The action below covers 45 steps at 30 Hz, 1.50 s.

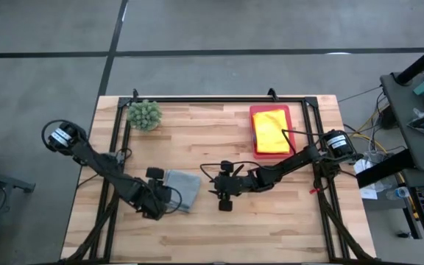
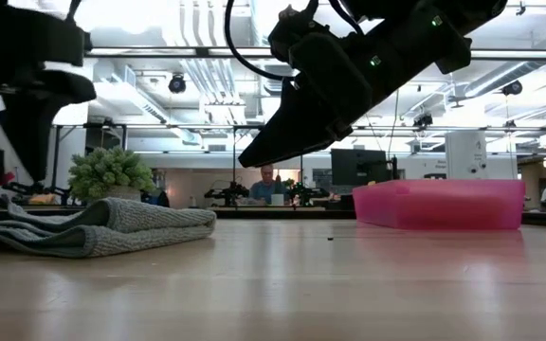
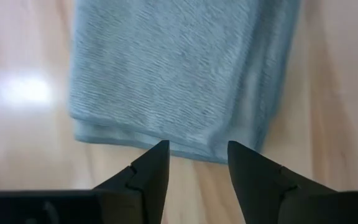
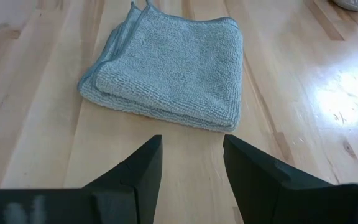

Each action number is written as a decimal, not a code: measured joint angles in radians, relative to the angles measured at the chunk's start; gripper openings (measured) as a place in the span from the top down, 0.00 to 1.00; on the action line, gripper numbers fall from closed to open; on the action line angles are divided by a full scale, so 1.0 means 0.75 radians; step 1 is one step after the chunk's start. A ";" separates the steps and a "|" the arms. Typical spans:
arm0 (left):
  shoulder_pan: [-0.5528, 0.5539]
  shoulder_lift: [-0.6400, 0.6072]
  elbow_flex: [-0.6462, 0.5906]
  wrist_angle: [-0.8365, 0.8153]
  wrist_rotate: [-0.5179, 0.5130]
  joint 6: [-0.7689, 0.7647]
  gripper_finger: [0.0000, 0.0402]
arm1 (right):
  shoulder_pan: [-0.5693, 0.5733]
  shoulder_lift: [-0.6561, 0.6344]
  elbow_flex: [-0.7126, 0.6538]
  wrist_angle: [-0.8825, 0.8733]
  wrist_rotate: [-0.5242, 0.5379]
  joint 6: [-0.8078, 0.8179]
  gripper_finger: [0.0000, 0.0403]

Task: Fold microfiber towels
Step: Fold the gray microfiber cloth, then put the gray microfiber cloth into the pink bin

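Towel folding sits mid-table: the grey towel (image 1: pixel 182 188) lies folded flat on the wooden table (image 1: pixel 271 228), between the two grippers. The high view alone shows the whole layout. The left gripper (image 1: pixel 169 197) is at the towel's left edge, and the right gripper (image 1: pixel 216 185) is just to the towel's right, apart from it. The left wrist view adds that the left fingers (image 3: pixel 153 171) stand apart, their tips over the towel's near edge (image 3: pixel 166 87) with nothing between them. The right wrist view shows the right fingers (image 4: pixel 143 168) also apart and empty, with the folded layers of the cloth (image 4: pixel 169 68) ahead. Only the low view shows the stack's thickness (image 2: pixel 102 227) and a person (image 2: pixel 268 185) seated far behind. A yellow towel (image 1: pixel 269 131) lies in the pink tray (image 1: pixel 253 112) at the table's far right; a spiky green plant (image 1: pixel 144 114) stands at the far left. In the low view the right arm (image 2: pixel 349 76) blocks much of the room.
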 joint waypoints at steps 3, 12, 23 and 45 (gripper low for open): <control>-0.006 0.000 -0.032 0.034 0.030 0.000 0.63 | 0.000 0.000 0.000 0.016 0.000 -0.001 0.60; -0.007 0.001 -0.133 0.222 0.022 0.000 0.63 | 0.000 0.000 0.000 0.016 0.001 -0.005 0.60; -0.007 0.007 -0.134 0.225 0.010 -0.006 0.87 | 0.000 0.000 0.000 0.015 0.001 -0.005 0.60; -0.046 -0.022 0.012 0.103 0.224 -0.084 1.00 | 0.000 0.001 0.000 0.016 0.003 -0.005 0.60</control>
